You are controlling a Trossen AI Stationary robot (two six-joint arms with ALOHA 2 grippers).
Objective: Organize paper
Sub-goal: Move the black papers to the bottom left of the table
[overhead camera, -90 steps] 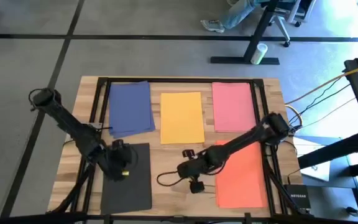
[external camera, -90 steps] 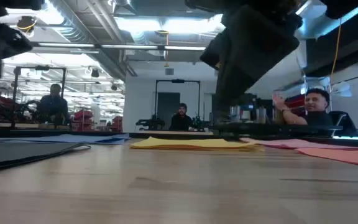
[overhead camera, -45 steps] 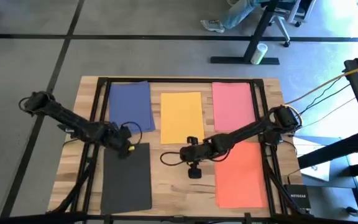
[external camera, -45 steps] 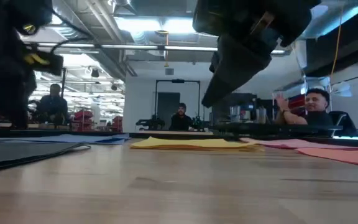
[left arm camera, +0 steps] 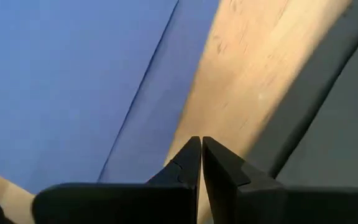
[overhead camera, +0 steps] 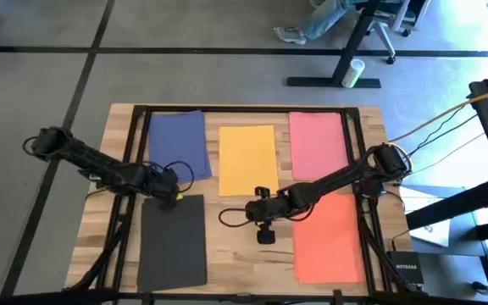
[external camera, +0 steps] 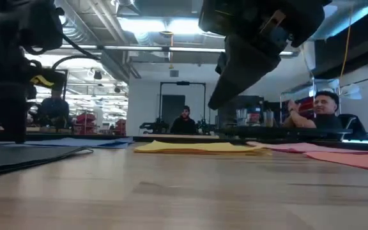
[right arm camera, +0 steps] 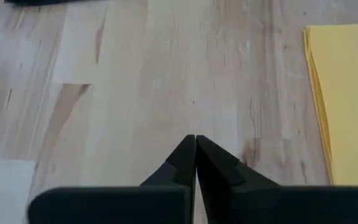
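Wood table (overhead camera: 235, 229) carries five flat matte paper piles, none overlapping: blue (overhead camera: 177, 146), yellow (overhead camera: 247, 159) and pink (overhead camera: 318, 144) along the far edge, black (overhead camera: 173, 245) at the near-left corner, orange (overhead camera: 329, 239) at the near-right corner. Over the last second the left gripper (overhead camera: 171, 193) swung off the black pile to the gap between black and blue, fingers pressed together and empty, so black looks placed. Right gripper (overhead camera: 263, 213) shifted toward table centre beside yellow's near edge, fingers also closed on nothing; sorting seems nearly done.
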